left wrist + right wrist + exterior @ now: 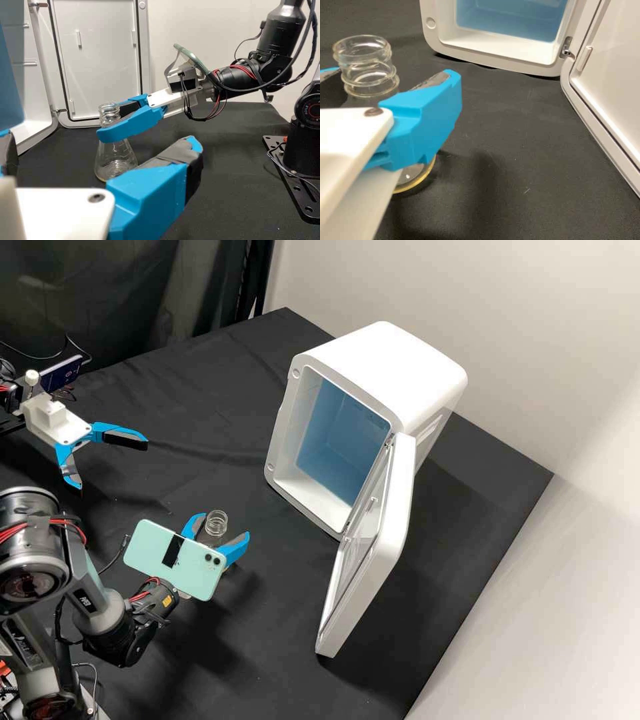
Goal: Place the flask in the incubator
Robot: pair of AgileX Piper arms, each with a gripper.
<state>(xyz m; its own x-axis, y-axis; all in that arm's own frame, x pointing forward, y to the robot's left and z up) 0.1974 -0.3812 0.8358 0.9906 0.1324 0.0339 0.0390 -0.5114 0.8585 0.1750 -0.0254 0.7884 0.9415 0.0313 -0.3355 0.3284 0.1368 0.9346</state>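
Between your right gripper's [220, 532] parted fingers, the flask [215, 523] stands on the bench [200, 413]; bare cloth lies between it and the incubator's [400, 373] open mouth; its door [380, 527] hangs wide; your left gripper [111, 463] gapes, well apart; the left wrist view shows the flask's cone, which the phone [175, 559] hides from above.

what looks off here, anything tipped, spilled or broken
Nothing stands out. The clear glass conical flask stands upright on the black bench with no spill, the right tool open around its neck. The white incubator with the blue inside has its door swung open.
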